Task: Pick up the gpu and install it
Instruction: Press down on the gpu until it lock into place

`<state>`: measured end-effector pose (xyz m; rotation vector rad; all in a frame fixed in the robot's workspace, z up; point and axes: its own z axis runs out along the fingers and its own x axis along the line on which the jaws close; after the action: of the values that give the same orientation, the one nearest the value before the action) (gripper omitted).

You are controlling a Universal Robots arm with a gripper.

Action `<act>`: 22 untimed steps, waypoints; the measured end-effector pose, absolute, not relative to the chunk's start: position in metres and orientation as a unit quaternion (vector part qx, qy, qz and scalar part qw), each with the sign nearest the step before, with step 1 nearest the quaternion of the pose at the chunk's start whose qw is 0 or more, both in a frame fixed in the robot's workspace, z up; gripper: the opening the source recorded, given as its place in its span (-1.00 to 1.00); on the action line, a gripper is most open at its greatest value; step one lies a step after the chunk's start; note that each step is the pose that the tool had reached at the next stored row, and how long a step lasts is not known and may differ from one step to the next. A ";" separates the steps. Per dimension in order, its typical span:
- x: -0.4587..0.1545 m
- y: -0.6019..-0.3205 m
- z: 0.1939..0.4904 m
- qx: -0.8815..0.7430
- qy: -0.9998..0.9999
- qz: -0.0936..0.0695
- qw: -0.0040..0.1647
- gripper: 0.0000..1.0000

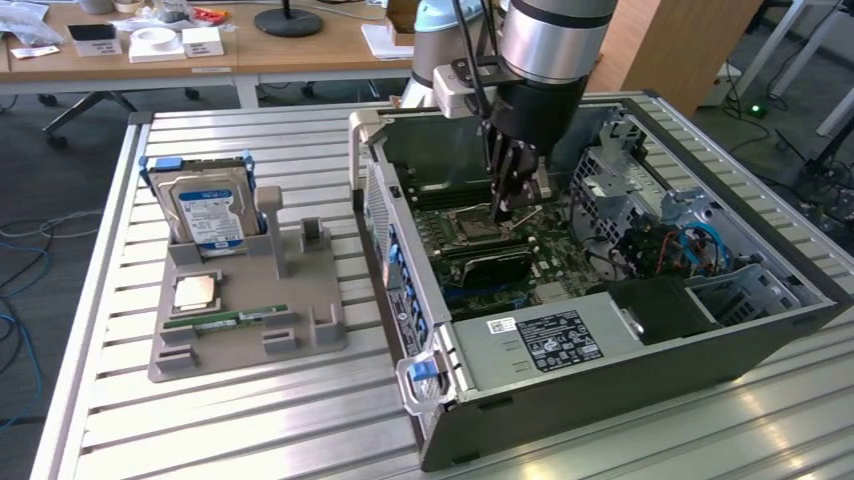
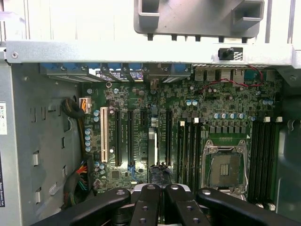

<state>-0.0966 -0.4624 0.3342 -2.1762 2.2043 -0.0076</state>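
- gpu (image 1: 483, 263): looks to be standing on edge in a motherboard (image 1: 541, 250) slot, mid-case, between the CPU socket (image 1: 470, 222) and the labelled silver-grey box (image 1: 554, 340) at the case's near end. Whether it is fully seated I cannot tell.
- Handling, as a judgement: light, stiff, thin card. The board face and cooler are fragile and the bottom contacts are exposed. It is best held by the upper edge or the cooler block, and pushed straight down with no twisting.
- gripper (image 1: 505, 205): fingers are pressed together with nothing visibly clamped. It hangs inside the case (image 1: 387, 200) over the socket side of the card. In the wrist view the tips (image 2: 157, 190) sit just beside a dark lump, probably the card's top edge (image 2: 159, 173). Contact cannot be told.
- Room: tight. The drive cage (image 1: 627, 190) and cables are towards the exterior view's right wall, and a case wall is close on the exterior view's left. Above is clear.
- Outside, near the table's (image 1: 267, 430) left edge in the exterior view: holder (image 1: 240, 345) with hard drive (image 1: 207, 210) and memory stick (image 1: 243, 320).
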 end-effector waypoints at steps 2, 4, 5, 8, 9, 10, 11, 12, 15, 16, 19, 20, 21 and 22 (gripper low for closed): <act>-0.097 -0.462 0.334 -0.702 0.711 -0.002 0.022 -0.79; -0.097 -0.462 0.333 -0.702 0.711 -0.002 0.022 -0.79; -0.097 -0.462 0.332 -0.702 0.711 -0.002 0.022 -0.79; -0.097 -0.462 0.329 -0.702 0.711 -0.002 0.022 -0.79; -0.097 -0.462 0.328 -0.702 0.711 -0.002 0.022 -0.79; -0.097 -0.462 0.328 -0.702 0.711 -0.002 0.022 -0.79; -0.097 -0.462 0.328 -0.702 0.711 -0.003 0.022 -0.79; -0.097 -0.462 0.328 -0.702 0.711 -0.003 0.022 -0.79; -0.097 -0.462 0.328 -0.702 0.711 -0.002 0.022 -0.79; -0.097 -0.462 0.327 -0.702 0.711 -0.002 0.022 -0.79; -0.097 -0.460 0.327 -0.702 0.711 -0.002 0.022 -0.79; -0.097 -0.459 0.327 -0.702 0.711 -0.002 0.022 -0.79; -0.097 -0.459 0.327 -0.702 0.711 -0.002 0.022 -0.79; -0.097 -0.458 0.326 -0.702 0.711 -0.002 0.022 -0.79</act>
<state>-0.0966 -0.4584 0.3264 -2.1763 2.2041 -0.0076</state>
